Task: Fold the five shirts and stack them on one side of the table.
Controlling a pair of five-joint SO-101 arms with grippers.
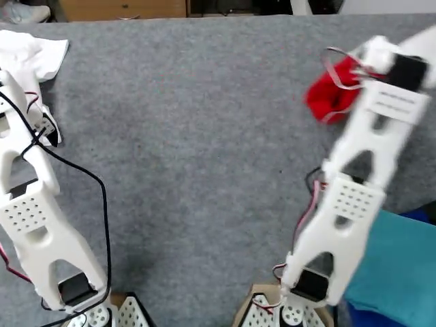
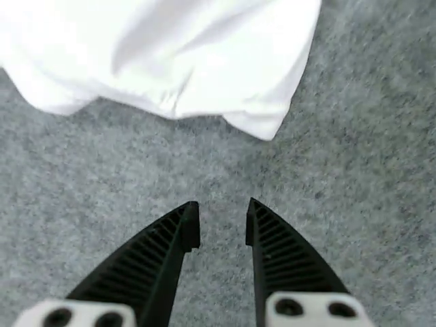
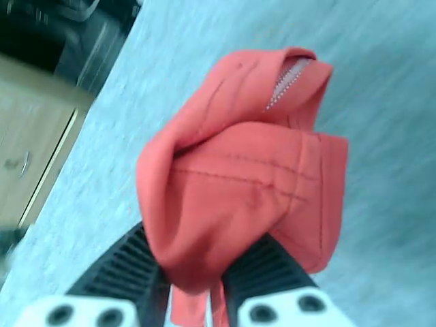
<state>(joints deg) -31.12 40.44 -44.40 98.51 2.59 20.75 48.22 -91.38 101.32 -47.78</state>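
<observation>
Right gripper [image 3: 196, 272] is clamped on a bunched red shirt [image 3: 238, 177], holding it up off the grey worktop [image 1: 191, 136] toward the far right, probably to carry it to open space for spreading and folding. Left gripper [image 2: 221, 225] hangs with its jaws narrowly apart just short of the crumpled white shirt [image 2: 177, 54] at the far left corner, seemingly placed to take its edge. Teal fabric [image 1: 402, 266] lies at the near right edge, perhaps where the stack begins.

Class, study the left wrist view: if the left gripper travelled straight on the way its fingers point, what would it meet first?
Probably the bare grey mat, lying right below the open left gripper; the white shirt lies off to the side.
</observation>
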